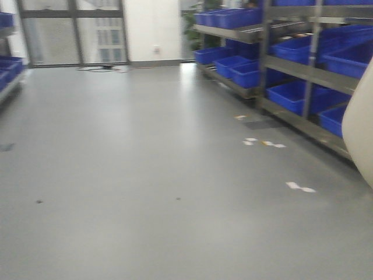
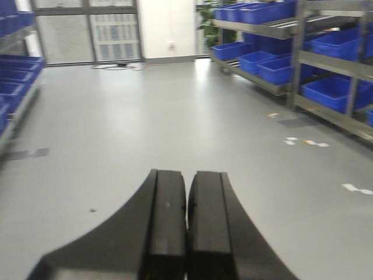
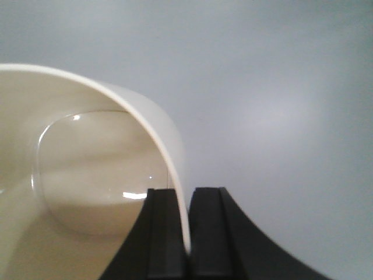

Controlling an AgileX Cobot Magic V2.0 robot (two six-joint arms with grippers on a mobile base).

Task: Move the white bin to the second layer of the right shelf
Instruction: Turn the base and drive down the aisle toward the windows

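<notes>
Currently in transit: bin gripped, shelf not yet faced

The right hand (image 3: 187,201) pinches the rim wall of the white bin (image 3: 87,175), one finger inside and one outside. In the front view only a cream sliver of the bin shows at the right edge. The left hand (image 2: 187,186) is pressed together, empty, over open floor (image 2: 145,128). The right shelf (image 1: 317,73) runs along the upper right, its tiers crowded with blue crates (image 1: 291,93).

I judge this the carrying step. Next the base must square up to the rack, and the bin needs a free lane on the second tier.
</notes>
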